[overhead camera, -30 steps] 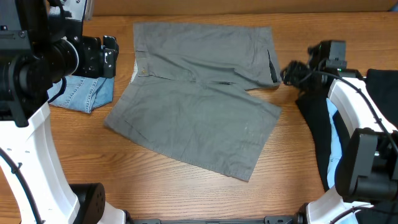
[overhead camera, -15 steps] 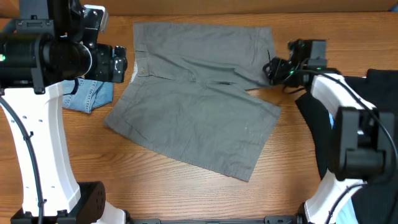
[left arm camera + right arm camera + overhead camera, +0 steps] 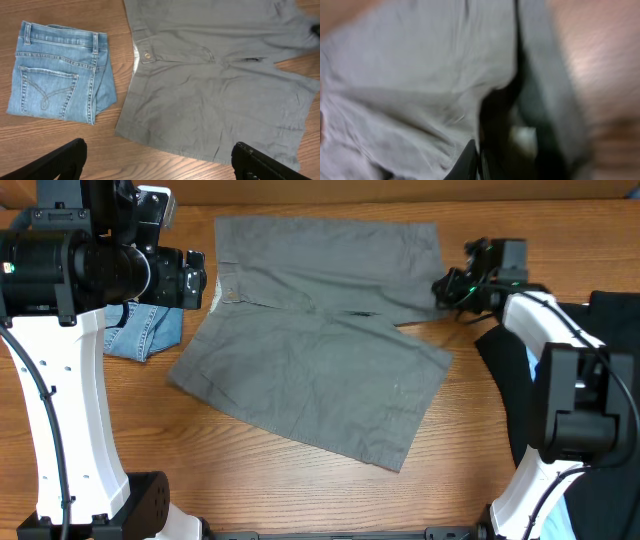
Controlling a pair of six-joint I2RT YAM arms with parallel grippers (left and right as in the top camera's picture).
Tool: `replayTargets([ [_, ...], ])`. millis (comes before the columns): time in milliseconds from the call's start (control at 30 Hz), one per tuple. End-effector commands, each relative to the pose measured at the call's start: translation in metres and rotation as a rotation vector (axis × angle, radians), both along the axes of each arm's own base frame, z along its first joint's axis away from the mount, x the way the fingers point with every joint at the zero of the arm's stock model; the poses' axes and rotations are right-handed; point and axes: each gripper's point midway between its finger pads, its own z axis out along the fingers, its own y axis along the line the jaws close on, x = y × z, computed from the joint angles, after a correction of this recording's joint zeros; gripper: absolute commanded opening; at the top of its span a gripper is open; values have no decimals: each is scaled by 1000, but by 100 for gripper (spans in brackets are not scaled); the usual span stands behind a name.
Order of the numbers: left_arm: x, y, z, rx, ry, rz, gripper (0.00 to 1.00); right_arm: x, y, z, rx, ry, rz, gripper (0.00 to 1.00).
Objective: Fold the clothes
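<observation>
Grey shorts [image 3: 320, 350] lie spread flat across the middle of the wooden table [image 3: 470, 430], waistband to the left, legs to the right. My right gripper [image 3: 445, 285] sits at the hem of the far leg; in the blurred right wrist view its fingertips [image 3: 479, 162] are pressed together at the edge of the grey cloth [image 3: 410, 75]. My left gripper [image 3: 195, 280] hovers high by the waistband, open and holding nothing; its view shows the grey shorts [image 3: 215, 85] below it. Folded light-blue denim shorts [image 3: 145, 330] lie to the left [image 3: 60, 75].
A heap of black garments [image 3: 610, 380] with a pale blue piece [image 3: 540, 395] lies at the right edge, under the right arm. Both white arm bases stand at the near corners. Bare wood shows in front of the shorts.
The right gripper came in to the far leg's hem and shut there. The left arm swung right toward the waistband, then stopped, its jaws still wide.
</observation>
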Motion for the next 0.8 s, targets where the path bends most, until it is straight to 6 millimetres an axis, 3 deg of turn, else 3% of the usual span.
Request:
replayTargets([
  [0,2,-1,-2,-4,7,11,95,26,-30,38,8,-100,-54,4],
  [67,2,-1,-2,-4,5,11,95,31,-39,46,3,-127,-69,4],
  [100,2,-1,-2,-4,4,11,95,33,-41,47,2,-135,-73,17],
  [167,3,-1,-2,-5,0,11,96,31,-44,45,2,-126,-79,91],
  [200,3,-1,-1,-4,-1,11,96,29,-44,43,4,-111,-79,99],
  [400,3,-1,-1,-4,0,11,97,22,-51,33,-30,-61,-108,99],
  [500,1,-1,-3,-1,11,7,98,15,-57,26,-40,-22,-124,94],
  [633,-8,5,-15,22,79,40,94,-3,-69,10,-85,83,-163,64],
  [667,-8,5,-20,16,95,49,95,-6,-68,8,-85,95,-159,41],
  [700,-8,5,-25,13,113,55,95,-8,-68,6,-84,106,-159,33],
  [767,-8,5,-40,12,161,60,94,-15,-66,2,-91,132,-141,30],
])
